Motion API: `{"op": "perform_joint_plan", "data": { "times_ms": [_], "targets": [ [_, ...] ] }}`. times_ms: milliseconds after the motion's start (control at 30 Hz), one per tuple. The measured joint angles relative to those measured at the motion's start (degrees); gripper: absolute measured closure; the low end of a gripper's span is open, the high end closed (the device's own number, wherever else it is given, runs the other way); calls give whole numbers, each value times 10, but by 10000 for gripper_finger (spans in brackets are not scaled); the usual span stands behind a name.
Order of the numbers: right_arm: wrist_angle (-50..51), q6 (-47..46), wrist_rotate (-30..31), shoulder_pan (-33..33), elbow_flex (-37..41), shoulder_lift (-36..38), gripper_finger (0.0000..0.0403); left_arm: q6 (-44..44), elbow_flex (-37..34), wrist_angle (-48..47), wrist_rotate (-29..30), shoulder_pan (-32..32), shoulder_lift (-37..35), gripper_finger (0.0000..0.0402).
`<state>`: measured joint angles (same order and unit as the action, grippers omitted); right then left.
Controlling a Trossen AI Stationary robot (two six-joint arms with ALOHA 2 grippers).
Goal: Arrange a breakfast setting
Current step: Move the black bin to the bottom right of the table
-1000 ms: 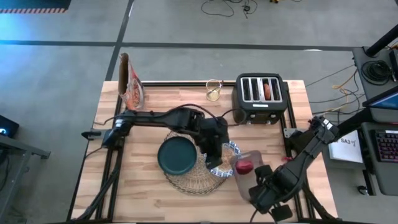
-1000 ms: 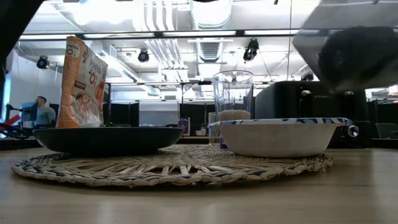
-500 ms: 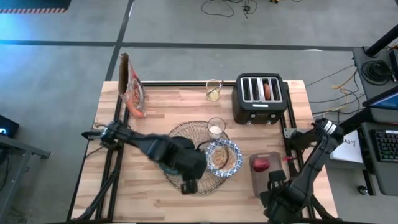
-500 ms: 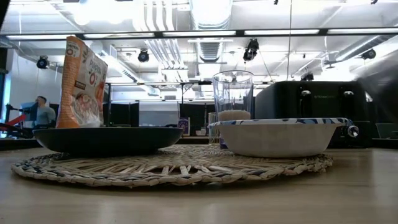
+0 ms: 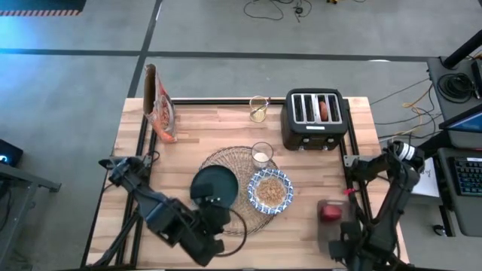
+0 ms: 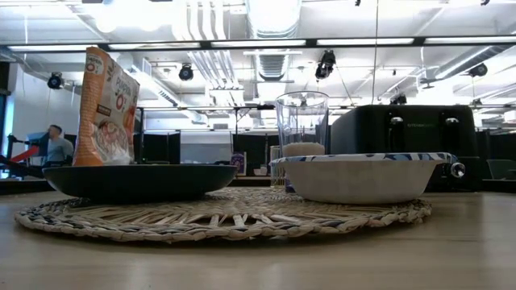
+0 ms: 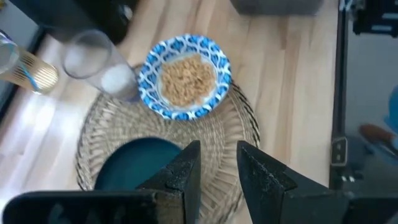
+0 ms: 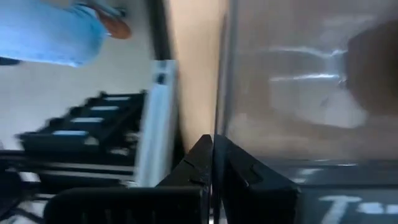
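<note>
High view: round woven straw placemat (image 5: 230, 177) sits mid-table. On it, dark teal plate (image 5: 214, 186) at the mat's 8 o'clock, blue-and-white patterned bowl (image 5: 270, 191) overhanging the rim at 4 o'clock, small clear glass (image 5: 261, 154) at 1 o'clock, partly filled with white liquid. This view also shows the black four-slot toaster (image 5: 315, 118) from the top (something reddish in one slot), a second glass (image 5: 258, 108) just beside the toaster at its 9 o'clock, a cereal bag (image 5: 158, 102) at the table's 10 o'clock corner, and a clear container with a red item (image 5: 329, 214) near the 4 o'clock edge.

Low view: adds side profiles. The plate (image 6: 139, 180) is shallow, the bowl (image 6: 361, 176) is deeper, both resting flat on the mat (image 6: 222, 214); the glass (image 6: 302, 122) stands upright behind them. No arm in this view. A person (image 6: 55, 145) shows far back in the room.

Left wrist view: bowl (image 7: 184, 76) holds brown cereal (contents not visible from table height).

Pose: left gripper (image 7: 216, 168) is raised high over the table's front middle, fingers (image 7: 186, 169) slightly apart, holding nothing. Right gripper (image 8: 212, 163) is at the 5 o'clock edge, fingers pressed together, gripping the clear container's wall.
</note>
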<state>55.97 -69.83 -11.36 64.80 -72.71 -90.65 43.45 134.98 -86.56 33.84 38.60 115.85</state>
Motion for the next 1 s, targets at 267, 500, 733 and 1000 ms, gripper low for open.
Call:
{"op": "perform_joint_plan", "data": {
  "times_ms": [267, 500, 733, 1000],
  "targets": [
    [-95, -66, 35, 40, 52, -2, 394, 7, 0, 0, 69, 26, 0, 314],
    [-137, -104, 35, 56, 85, -2, 393, 10, -1, -2, 73, 29, 3, 314],
    [-163, -117, 37, 55, 110, -3, 383, 9, -1, -21, 72, 35, 8, 314],
    [-171, -171, 33, 55, 111, -3, 315, -19, -4, -35, 103, 32, -10, 314]
  ]
}}
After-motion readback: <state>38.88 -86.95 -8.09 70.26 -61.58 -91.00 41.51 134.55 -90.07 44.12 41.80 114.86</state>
